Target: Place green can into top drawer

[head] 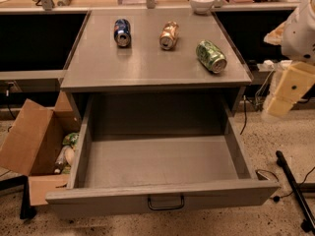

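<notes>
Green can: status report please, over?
End effector far right, not at the can. Green can lying on cabinet top, right side. Top drawer open below; nothing blocking.

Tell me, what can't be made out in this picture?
All in the camera view:
- The gripper, at the right beside the top drawer: its arm is cut off by the right edge.
- Contents of the cardboard box: mostly hidden by its wall.
- Lettering on the green can: too small to read.
</notes>
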`<state>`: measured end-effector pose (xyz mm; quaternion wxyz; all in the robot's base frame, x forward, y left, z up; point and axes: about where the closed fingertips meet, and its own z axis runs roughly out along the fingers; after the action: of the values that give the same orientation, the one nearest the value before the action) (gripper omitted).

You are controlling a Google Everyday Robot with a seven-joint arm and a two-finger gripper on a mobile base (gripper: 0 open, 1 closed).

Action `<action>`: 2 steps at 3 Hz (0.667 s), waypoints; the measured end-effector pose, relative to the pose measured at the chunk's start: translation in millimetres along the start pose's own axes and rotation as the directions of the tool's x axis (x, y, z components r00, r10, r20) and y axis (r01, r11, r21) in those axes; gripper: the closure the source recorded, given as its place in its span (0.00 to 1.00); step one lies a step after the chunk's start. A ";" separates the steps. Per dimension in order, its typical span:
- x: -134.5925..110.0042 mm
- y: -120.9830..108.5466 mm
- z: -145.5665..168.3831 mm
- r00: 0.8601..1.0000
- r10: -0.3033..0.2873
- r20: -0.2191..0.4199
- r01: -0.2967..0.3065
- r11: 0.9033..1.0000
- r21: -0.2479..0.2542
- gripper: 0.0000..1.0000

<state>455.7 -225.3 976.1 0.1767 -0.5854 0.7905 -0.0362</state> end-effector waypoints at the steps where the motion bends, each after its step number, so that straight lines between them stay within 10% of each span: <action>1: 7.2 -37.8 14.4 0.996 0.056 0.064 -0.057 0.998 0.017 0.00; 2: 15.8 -74.8 33.6 0.986 0.112 0.128 -0.114 0.993 0.012 0.00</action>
<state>530.8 -258.4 960.7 0.2338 -0.5390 0.8092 0.0037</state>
